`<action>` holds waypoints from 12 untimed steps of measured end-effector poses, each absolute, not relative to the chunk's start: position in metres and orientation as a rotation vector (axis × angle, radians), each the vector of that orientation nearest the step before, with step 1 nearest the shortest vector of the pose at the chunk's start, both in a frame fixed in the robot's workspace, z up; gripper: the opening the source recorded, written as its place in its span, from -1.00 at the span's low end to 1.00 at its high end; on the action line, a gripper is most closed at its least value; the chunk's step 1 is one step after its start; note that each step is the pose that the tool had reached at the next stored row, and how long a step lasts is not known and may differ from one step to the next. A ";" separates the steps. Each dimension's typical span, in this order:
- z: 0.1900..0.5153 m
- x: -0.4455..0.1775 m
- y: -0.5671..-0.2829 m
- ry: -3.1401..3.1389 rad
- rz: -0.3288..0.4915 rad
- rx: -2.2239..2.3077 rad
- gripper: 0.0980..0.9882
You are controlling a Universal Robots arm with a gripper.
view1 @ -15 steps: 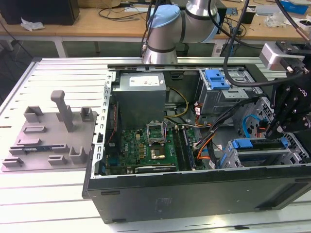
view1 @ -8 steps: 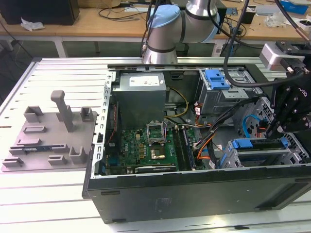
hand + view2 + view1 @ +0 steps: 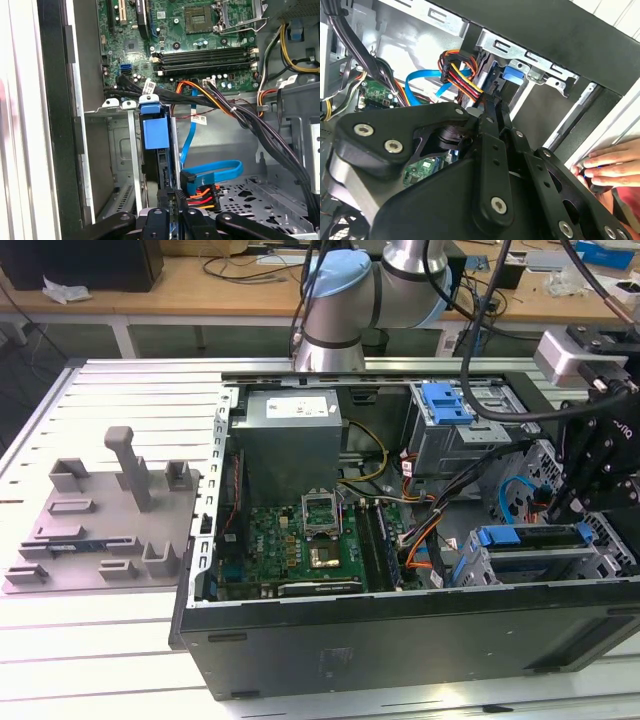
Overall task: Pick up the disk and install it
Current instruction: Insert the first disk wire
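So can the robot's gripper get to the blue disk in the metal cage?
Probably yes. The gripper sits right at the end of the disk, with the orange cables running right into its grip.

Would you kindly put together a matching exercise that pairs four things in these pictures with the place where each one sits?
Things:
1. the disk
2. the power supply
3. the grey fixture plate
4. the hand

Places:
A. on the slatted table, outside the case, at the exterior view's left
B. at the case's outer edge
C. in a slot of the drive cage
D. inside the case, against its far wall in the exterior view

Pairs: 1-C, 2-D, 3-A, 4-B.
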State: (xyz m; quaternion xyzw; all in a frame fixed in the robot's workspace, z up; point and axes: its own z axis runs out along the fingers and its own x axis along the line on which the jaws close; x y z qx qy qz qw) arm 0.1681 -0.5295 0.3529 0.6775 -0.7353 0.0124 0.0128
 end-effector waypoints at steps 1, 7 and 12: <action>0.353 0.168 -0.529 -2.286 0.039 2.117 -0.84; 0.353 0.168 -0.528 -2.254 0.039 2.152 -0.84; 0.352 0.168 -0.528 -2.252 0.040 2.155 -0.84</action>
